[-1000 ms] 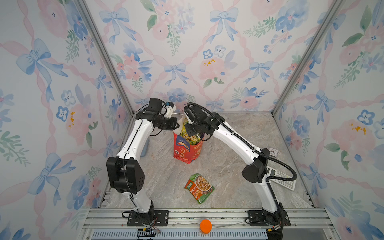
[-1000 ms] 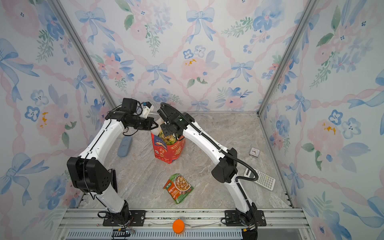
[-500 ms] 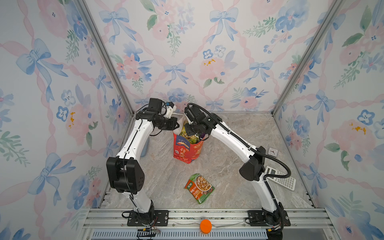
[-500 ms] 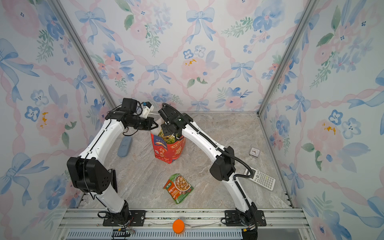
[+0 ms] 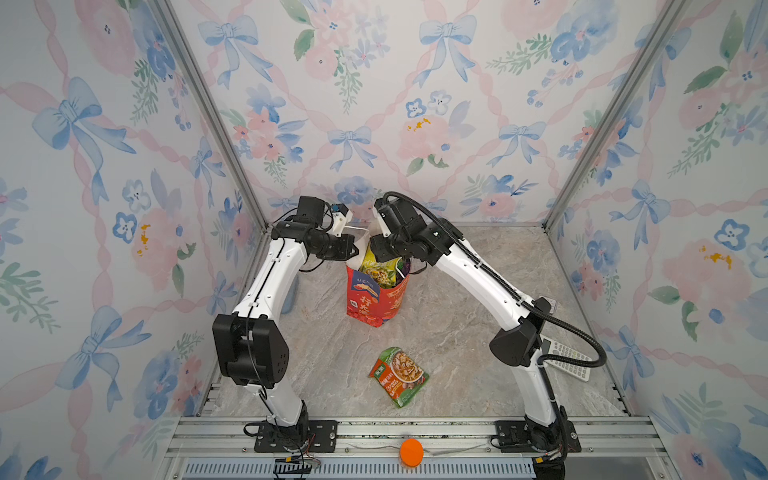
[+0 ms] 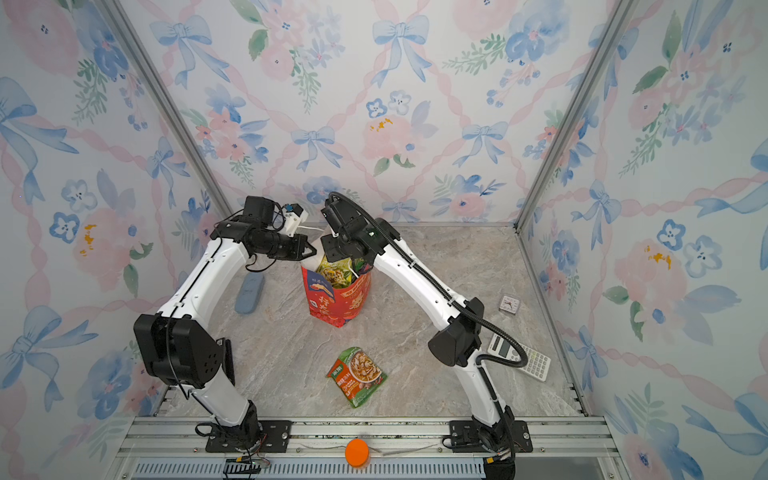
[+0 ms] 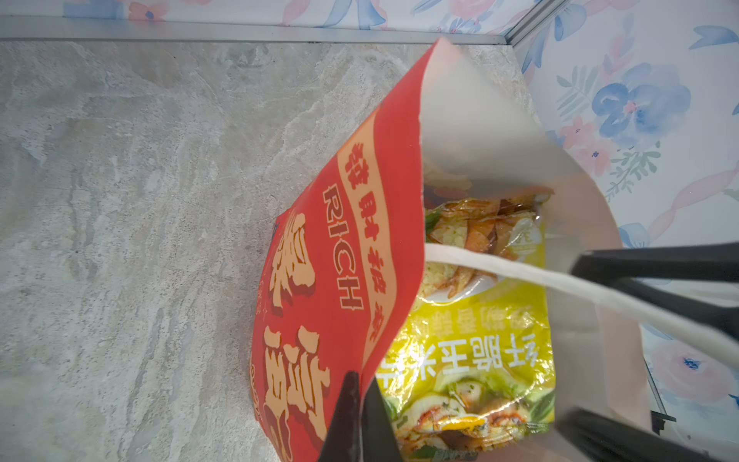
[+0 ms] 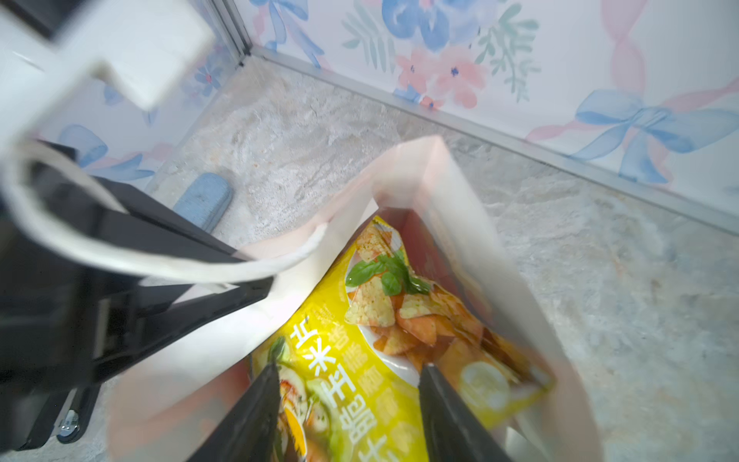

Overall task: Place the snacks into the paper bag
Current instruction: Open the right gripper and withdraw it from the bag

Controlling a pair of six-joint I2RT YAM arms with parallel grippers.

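Right pincer hangs inside the mouth of the paper bag, jaws standing apart on either side of a yellow packet. We judge the packet let go, not gripped. It stands on end in the bag, its top poking above the rim in both top views.

Risk one: a fingertip snags the crinkly film on the way up and drags the packet back out. Risk two: the white cord handle runs across the opening close by and could catch a finger.

Left pincer is clamped on the bag's red wall at the rim, propping the mouth wide. If that grip slips, we expect the mouth to fold and the tall bag to tip.

Farther off, one green packet lies flat on the counter, well apart from the bag. The bag looks crowded, so that packet may not drop in cleanly.
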